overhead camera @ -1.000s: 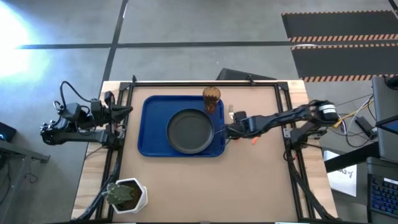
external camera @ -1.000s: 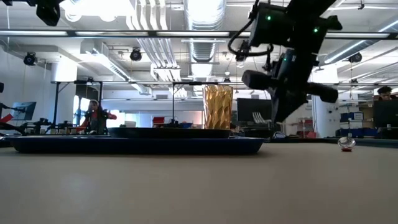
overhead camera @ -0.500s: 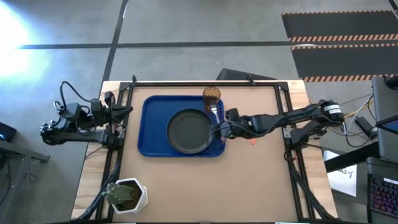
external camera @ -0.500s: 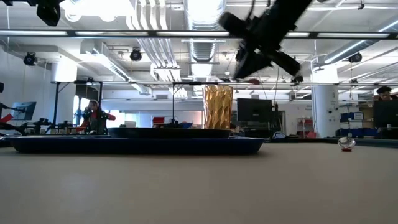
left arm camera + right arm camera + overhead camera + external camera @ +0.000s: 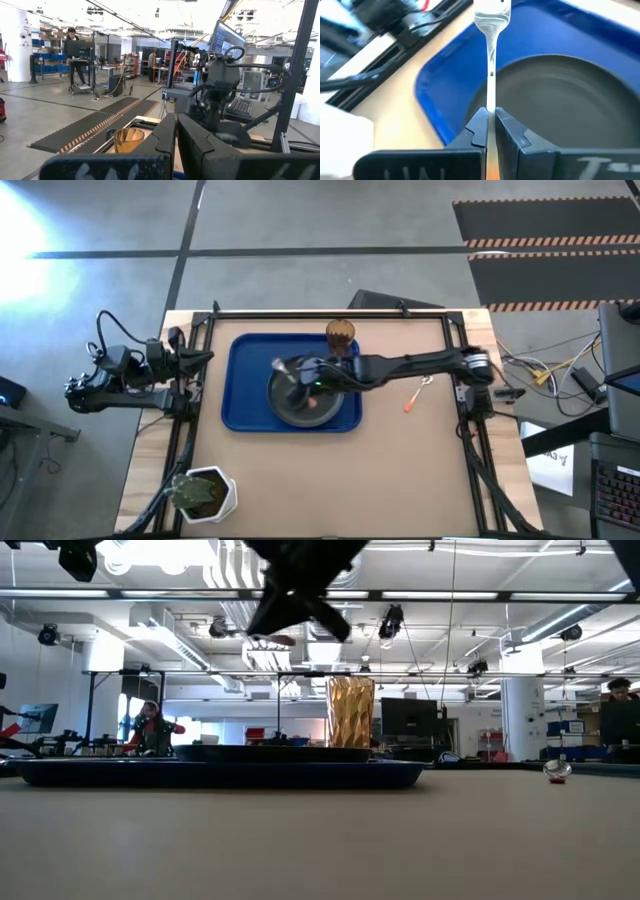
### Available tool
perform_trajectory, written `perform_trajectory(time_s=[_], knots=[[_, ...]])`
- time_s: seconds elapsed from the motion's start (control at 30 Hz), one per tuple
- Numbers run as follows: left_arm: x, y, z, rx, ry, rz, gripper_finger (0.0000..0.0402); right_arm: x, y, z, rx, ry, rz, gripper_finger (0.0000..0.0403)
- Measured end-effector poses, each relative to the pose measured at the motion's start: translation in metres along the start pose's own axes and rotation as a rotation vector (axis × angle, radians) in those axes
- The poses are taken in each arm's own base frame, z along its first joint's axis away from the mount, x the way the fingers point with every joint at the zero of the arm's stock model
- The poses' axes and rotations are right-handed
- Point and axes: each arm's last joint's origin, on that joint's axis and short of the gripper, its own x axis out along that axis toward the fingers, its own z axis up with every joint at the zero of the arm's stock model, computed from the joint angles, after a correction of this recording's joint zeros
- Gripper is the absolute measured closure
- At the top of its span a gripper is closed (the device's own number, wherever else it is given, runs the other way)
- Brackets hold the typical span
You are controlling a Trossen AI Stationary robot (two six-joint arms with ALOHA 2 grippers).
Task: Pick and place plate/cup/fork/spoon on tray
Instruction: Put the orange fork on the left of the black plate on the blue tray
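Silver-tined fork [image 5: 491, 30] sits pinched in the right gripper's [image 5: 490, 117] fingers above the round dark plate [image 5: 560, 105].

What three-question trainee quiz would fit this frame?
1. True or false: the right tool is shut on the fork.
2. Where is the cup? A) on the blue tray B) on the bare table C) on the plate
3. Which utensil lies on the table right of the tray?

Key: 1 true. 2 A. 3 the spoon; the fork hangs above the plate, while the left tool waits shut at the table's left edge.
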Motion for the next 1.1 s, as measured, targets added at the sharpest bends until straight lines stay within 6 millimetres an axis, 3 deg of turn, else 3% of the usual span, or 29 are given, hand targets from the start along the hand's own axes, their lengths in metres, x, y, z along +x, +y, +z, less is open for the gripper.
perform_trajectory(time_s=[0.27, 0.6, 0.83, 1.1], knots=[[-0.001, 0.0, 0.003, 0.001, -0.007, 0.0, 0.0402, 0.038, 0.019, 0.021, -0.051, 0.036, 0.081, 0.0394], [-0.007, 0.001, 0.016, 0.144, -0.052, 0.003, 0.0402, 0.087, 0.031, 0.034, 0.139, -0.116, 0.001, 0.0394], [-0.009, 0.002, 0.019, 0.194, -0.061, 0.004, 0.0402, 0.134, 0.027, 0.015, 0.318, -0.204, -0.001, 0.0394], [-0.009, 0.002, 0.018, 0.198, -0.057, 0.004, 0.0402, 0.143, 0.029, 0.004, 0.418, -0.28, -0.065, 0.0394]])
